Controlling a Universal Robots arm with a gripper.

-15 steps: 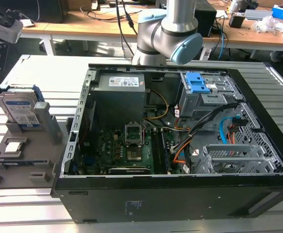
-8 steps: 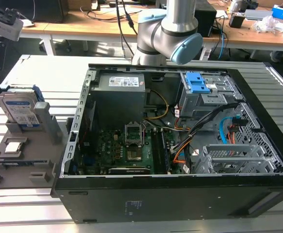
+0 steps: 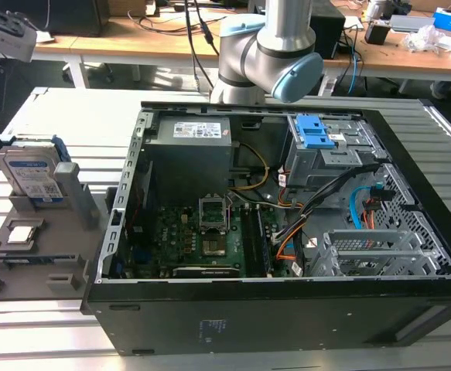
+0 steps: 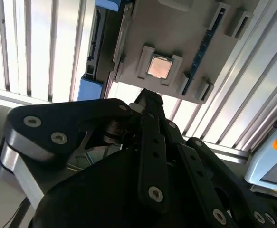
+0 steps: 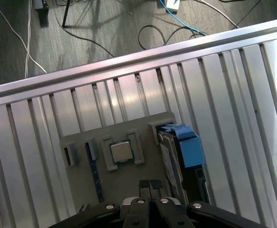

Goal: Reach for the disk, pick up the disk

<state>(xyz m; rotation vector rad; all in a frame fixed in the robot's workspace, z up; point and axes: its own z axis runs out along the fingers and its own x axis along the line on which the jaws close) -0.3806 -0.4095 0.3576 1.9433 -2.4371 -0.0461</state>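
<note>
Gripper (image 5: pixel 150 184): your fingers are pressed together, holding nothing, poised over the grey holder (image 5: pixel 79 140).
Chip (image 5: pixel 122 152): directly beyond the fingertips (not your target).
Disk (image 5: pixel 182 148): on edge in the holder, just beside the chip, untouched.
Progress: reach judged incomplete — grasp and lift outstanding.

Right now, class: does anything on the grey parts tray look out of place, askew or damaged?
Nothing stands out. The silver-grey rectangular metal disk with its blue plastic bracket stands upright in its slot on the grey tray, and the small square silver chip lies flat in its pocket.
</note>
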